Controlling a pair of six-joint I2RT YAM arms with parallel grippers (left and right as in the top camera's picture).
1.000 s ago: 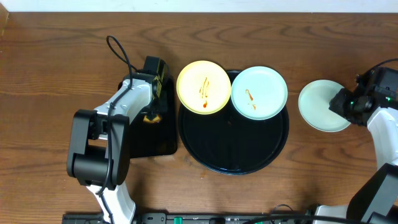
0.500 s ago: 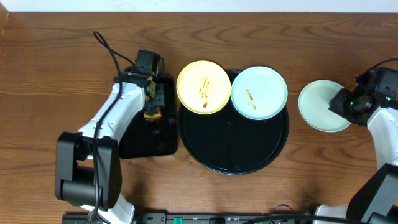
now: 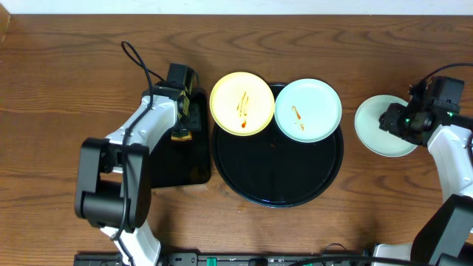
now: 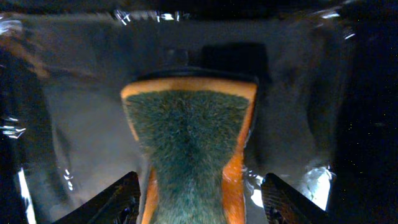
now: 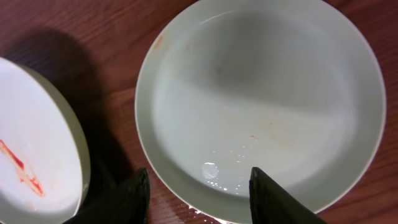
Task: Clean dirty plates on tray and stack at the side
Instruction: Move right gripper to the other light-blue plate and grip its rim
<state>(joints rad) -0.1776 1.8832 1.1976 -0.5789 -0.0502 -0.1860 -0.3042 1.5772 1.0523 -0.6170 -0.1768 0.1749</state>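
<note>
A pale yellow plate (image 3: 242, 103) and a mint-blue plate (image 3: 308, 109), both with orange sauce streaks, rest on the far part of the round black tray (image 3: 277, 181). Another mint plate (image 3: 374, 134) lies on the wood at the right, wet and nearly clean (image 5: 261, 93). My right gripper (image 3: 392, 118) hovers over its left rim, open (image 5: 199, 193), one finger over the wood, the other over the plate. My left gripper (image 3: 185, 118) stands open (image 4: 199, 202) around an orange-and-green sponge (image 4: 189, 134), with a gap on each side.
The sponge (image 3: 179, 136) lies on a small rectangular black tray (image 3: 174, 166) left of the round tray. The streaked mint plate's edge (image 5: 31, 155) shows at the left of the right wrist view. Cables trail from the left arm.
My left gripper has gone from shut to open around the sponge, and its arm has shifted about. The right gripper has moved left over the plate and widened a little.
</note>
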